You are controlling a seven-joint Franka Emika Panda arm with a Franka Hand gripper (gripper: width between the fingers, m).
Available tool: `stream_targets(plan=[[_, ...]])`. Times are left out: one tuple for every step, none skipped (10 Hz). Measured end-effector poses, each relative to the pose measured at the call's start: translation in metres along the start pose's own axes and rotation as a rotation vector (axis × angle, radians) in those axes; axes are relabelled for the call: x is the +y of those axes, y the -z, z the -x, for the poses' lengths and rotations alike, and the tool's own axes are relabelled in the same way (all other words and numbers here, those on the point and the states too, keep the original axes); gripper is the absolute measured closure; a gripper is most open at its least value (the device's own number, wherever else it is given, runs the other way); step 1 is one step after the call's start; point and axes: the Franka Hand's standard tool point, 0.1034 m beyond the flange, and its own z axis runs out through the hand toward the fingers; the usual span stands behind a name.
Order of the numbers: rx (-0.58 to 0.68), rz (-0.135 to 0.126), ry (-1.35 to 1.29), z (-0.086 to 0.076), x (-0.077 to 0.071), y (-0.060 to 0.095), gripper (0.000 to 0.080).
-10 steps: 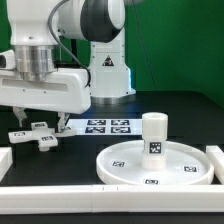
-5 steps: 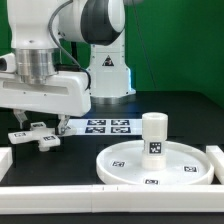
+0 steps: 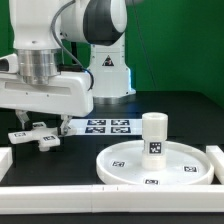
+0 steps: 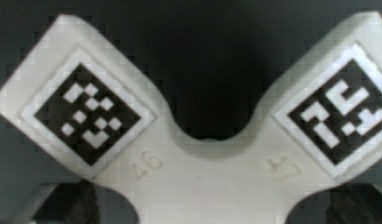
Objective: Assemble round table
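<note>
Round table parts are lying partly joined on the black tabletop. At the exterior view's left, the cross-shaped base is lying flat, and the gripper is hanging directly over its middle. In the wrist view, two tagged arms of the base are filling the frame, with dark fingertips showing either side of its hub. The jaws are standing free, not pinching it. Further right and farther back, the marker board is lying flat. At the right, the leg is standing upright on the round disc. A white border block is running along the near edge.
</note>
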Motion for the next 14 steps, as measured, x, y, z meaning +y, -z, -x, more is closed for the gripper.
stream_targets(plan=[[0.0, 0.001, 0.017, 0.0006, -0.0021, -0.0006, 0.0151], [-0.003, 0.002, 0.025, 0.0018, -0.0025, -0.0021, 0.0151], [-0.005, 0.002, 0.034, 0.0023, -0.0016, -0.0029, 0.0151], [-0.006, 0.003, 0.033, 0.0023, -0.0005, -0.0033, 0.0151], [-0.006, 0.003, 0.031, 0.0025, 0.0004, -0.0037, 0.0151], [-0.007, 0.003, 0.03, 0.0027, 0.0011, -0.0041, 0.0151], [-0.008, 0.003, 0.029, 0.0027, 0.0016, -0.0041, 0.0151], [-0.007, 0.003, 0.029, 0.0023, 0.0015, -0.0039, 0.0249], [-0.006, 0.003, 0.029, 0.0018, 0.0014, -0.0036, 0.0358], [-0.006, 0.003, 0.029, 0.0018, 0.0014, -0.0037, 0.0357], [-0.006, 0.003, 0.03, 0.0017, 0.0014, -0.0037, 0.0357], [-0.006, 0.003, 0.03, 0.0016, 0.0015, -0.0037, 0.0357], [-0.006, 0.003, 0.03, 0.0016, 0.0013, -0.0037, 0.0357], [-0.005, 0.001, 0.026, 0.0012, -0.002, -0.0025, 0.0357]])
